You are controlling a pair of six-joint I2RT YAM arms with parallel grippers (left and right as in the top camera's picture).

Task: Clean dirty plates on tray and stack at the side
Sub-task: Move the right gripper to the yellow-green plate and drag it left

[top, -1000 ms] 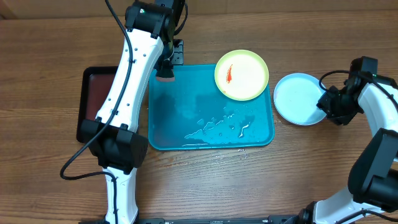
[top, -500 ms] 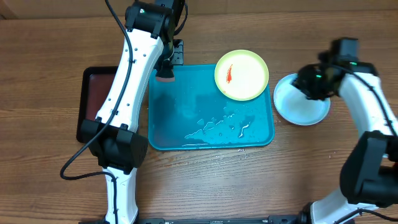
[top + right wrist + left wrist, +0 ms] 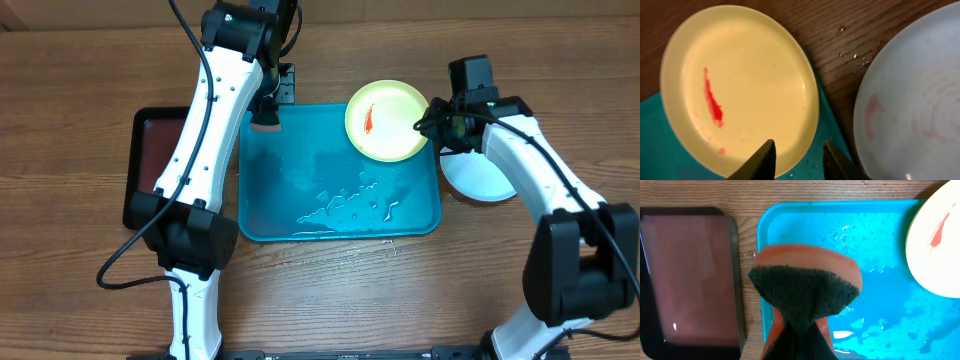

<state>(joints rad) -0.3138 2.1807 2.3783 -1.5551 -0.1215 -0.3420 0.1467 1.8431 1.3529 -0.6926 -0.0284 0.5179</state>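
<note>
A yellow-green plate (image 3: 388, 120) with a red smear lies in the far right corner of the turquoise tray (image 3: 300, 180). A light blue plate (image 3: 482, 175) lies on the table right of the tray, with faint pink smears. No white-rimmed plate shows. My right gripper (image 3: 432, 125) is open and empty over the yellow-green plate's right rim. In the right wrist view (image 3: 799, 160) one finger is over that plate (image 3: 740, 85) and the other over the tray beside the blue plate (image 3: 910, 95). My left gripper (image 3: 266, 115) is shut on an orange sponge with a dark scrub face (image 3: 805, 285), above the tray's far left corner (image 3: 880, 305).
A black tray with a dark red inside (image 3: 155, 165) lies left of the turquoise tray, under my left arm. Water puddles and droplets (image 3: 350, 205) lie in the turquoise tray's near middle. Bare wooden table (image 3: 400, 300) surrounds both trays.
My right arm has swung left from the light blue plate to the yellow-green plate's right rim. My left arm and the sponge have not moved.
</note>
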